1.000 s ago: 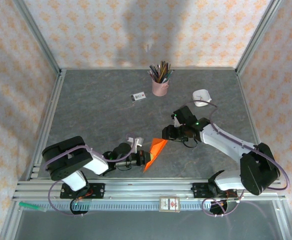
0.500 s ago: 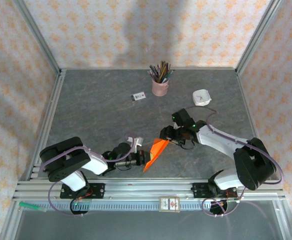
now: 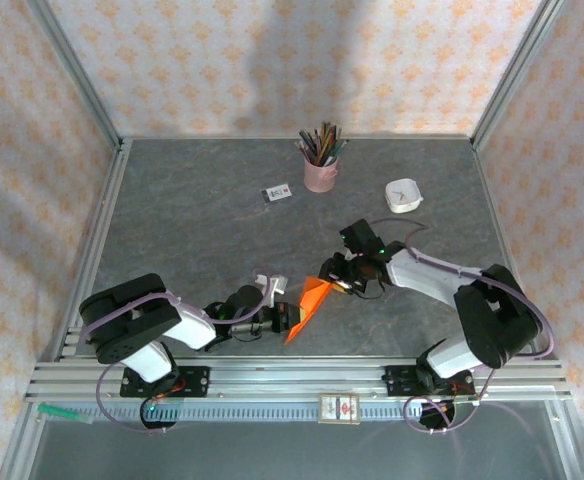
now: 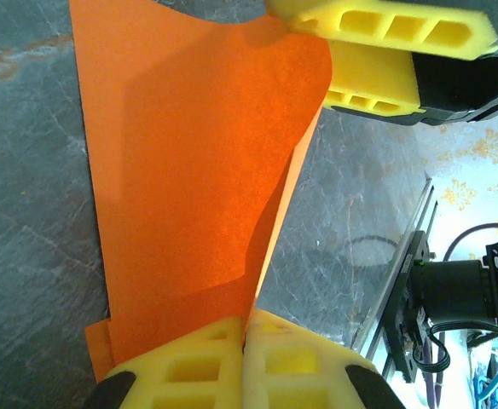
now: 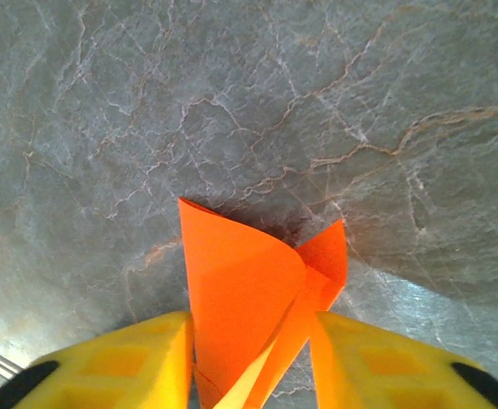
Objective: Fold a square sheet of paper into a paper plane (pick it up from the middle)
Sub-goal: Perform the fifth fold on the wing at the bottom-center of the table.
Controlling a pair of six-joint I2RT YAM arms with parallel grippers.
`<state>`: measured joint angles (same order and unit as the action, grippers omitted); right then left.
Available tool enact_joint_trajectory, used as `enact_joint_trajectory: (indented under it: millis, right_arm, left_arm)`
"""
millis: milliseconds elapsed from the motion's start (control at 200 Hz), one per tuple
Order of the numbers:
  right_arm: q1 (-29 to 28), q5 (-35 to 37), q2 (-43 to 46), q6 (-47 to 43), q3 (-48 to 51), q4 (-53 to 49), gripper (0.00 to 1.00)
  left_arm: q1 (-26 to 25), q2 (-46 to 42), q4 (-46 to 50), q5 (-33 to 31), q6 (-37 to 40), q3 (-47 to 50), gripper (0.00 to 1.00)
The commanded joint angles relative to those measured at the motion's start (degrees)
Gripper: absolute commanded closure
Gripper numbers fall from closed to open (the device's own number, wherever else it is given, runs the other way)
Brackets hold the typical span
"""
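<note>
Over the last second the right claw (image 3: 330,283) had slid in from the 2 o'clock side and come down over the upper end of the square sheet of paper (image 3: 312,300), its jaws narrowing as it arrived. I judged this as lining up a second hold so a crease could be pressed. The sheet, already loosely folded into a pointed wedge, hung low over the tabletop (image 3: 192,230) toward the 6 o'clock edge, slanting from 7 to 1 o'clock between the two arms. The left claw (image 4: 245,341) was fully closed, its yellow pads pinching the sheet's left edge near its middle. In the right wrist view the right claw (image 5: 251,332) stood about half open, a pad on either side of the bulging fold (image 5: 240,281). They were touching or nearly touching it, but not yet squeezing it flat. Whether that amounted to a real grip could not be told.
</note>
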<state>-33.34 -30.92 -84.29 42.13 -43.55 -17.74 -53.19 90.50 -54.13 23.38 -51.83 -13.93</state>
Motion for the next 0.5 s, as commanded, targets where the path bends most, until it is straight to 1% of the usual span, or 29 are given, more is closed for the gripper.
enact_joint_trajectory:
  millis: [0,80,496]
  right_arm:
    - [-0.23,0.66,-1.06,0.34,-1.51,-0.69,0.66]
    - [-0.23,0.86,-1.49,-0.05,-2.12,-1.4,0.7]
    - [-0.23,0.66,-3.47,-1.76,-4.95,-4.12,0.81]
  left_arm:
    - [0.33,0.7,1.44,-0.77,2.51,-1.27,1.0]
    - [0.31,0.52,1.72,-0.7,3.02,-1.4,1.0]
    - [0.31,-0.16,4.8,-0.69,5.12,-2.55,1.0]
